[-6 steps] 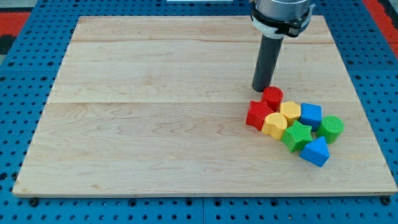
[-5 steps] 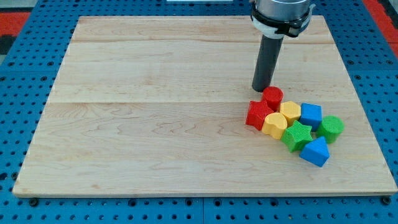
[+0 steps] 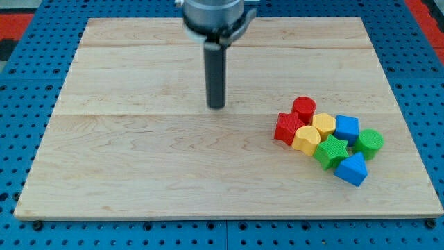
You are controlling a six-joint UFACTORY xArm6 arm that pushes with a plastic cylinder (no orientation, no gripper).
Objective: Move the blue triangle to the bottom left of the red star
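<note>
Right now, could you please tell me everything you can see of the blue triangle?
The blue triangle is a small, ridged, plastic-looking wedge, lying flat at the bottom right end of the cluster of blocks, near the board's right side. Its point faces the view's top. It sits against the green star, up and to its left, and close below the green cylinder. The red star lies across the cluster, to the left. My tip is far off to the left, touching no block.
</note>
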